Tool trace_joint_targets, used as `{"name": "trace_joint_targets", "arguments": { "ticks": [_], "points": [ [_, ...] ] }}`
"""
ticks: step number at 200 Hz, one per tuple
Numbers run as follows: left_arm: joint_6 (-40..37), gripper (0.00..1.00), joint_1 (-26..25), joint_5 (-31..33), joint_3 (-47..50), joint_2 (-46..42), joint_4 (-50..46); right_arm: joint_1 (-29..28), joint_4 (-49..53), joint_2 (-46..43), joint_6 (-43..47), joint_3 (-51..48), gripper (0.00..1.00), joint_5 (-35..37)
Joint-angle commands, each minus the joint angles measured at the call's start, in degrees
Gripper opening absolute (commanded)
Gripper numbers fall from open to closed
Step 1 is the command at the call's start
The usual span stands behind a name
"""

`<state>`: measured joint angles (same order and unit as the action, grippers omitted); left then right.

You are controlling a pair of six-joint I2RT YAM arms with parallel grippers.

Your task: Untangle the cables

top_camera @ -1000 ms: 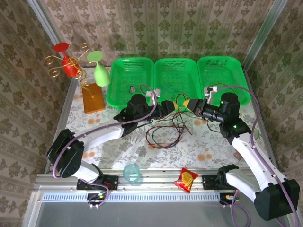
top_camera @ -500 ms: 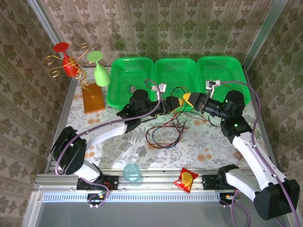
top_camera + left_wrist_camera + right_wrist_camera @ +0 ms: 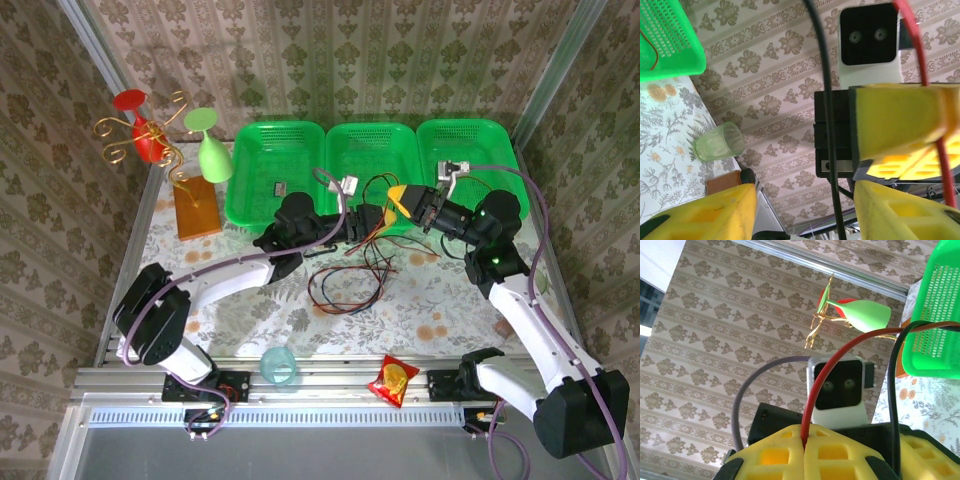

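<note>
Near table centre, top view: loose tangle of cables (image 3: pixel 347 286), black and red-orange loops lying flat on the floral table (image 3: pixel 250 310), several strands climbing toward 12 o'clock into the two grippers. Right gripper (image 3: pixel 397 200) just at 12 o'clock of the tangle, reaching in from 3 o'clock. Pinches the red cable (image 3: pixel 810 395) between closed yellow pads; from the right wrist, strand entering the seam at the top of the pads and arcing off toward 1 o'clock. Black cable (image 3: pixel 827 100) running down past the 3 o'clock side of those shut pads, not caught in the seam. Left gripper (image 3: pixel 372 221) reaching in from 9 o'clock, nose to nose with the right one; touching or merely close, cannot tell. From the left wrist, fingers (image 3: pixel 705 215) spread well apart, jaws gaping. Holds nothing; black cable hanging through the gap, nearer the 5 o'clock finger, contact unclear. Red cable crossing the face of the right gripper straight ahead in the same view. Three green baskets (image 3: pixel 372 127) side by side along the 12 o'clock edge. Gold wire stand (image 3: pixel 195 205) on a wooden block at 10 o'clock, red and green glasses hung on it. Clear cup (image 3: pixel 279 365) at 7 o'clock of the tangle by the near rail, red snack packet (image 3: pixel 393 380) at 5 o'clock.
</note>
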<state>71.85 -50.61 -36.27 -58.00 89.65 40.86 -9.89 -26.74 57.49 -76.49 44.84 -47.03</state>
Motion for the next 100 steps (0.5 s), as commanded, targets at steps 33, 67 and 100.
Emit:
{"name": "trace_joint_targets", "arguments": {
  "ticks": [33,67,100],
  "points": [
    [-0.2,0.12,-0.4,-1.0,-0.6,0.5,2.1,0.4,-2.6,0.0,-1.1,0.9,0.00,-1.7],
    [-6.4,0.00,0.4,4.3,-0.4,-3.7,-9.3,1.0,2.3,-1.9,1.7,1.1,0.00,-1.0],
    [-18.6,0.00,1.0,16.2,-3.1,-10.7,-35.6,2.3,8.4,-4.3,5.6,1.9,0.00,0.3]
  ]
}}
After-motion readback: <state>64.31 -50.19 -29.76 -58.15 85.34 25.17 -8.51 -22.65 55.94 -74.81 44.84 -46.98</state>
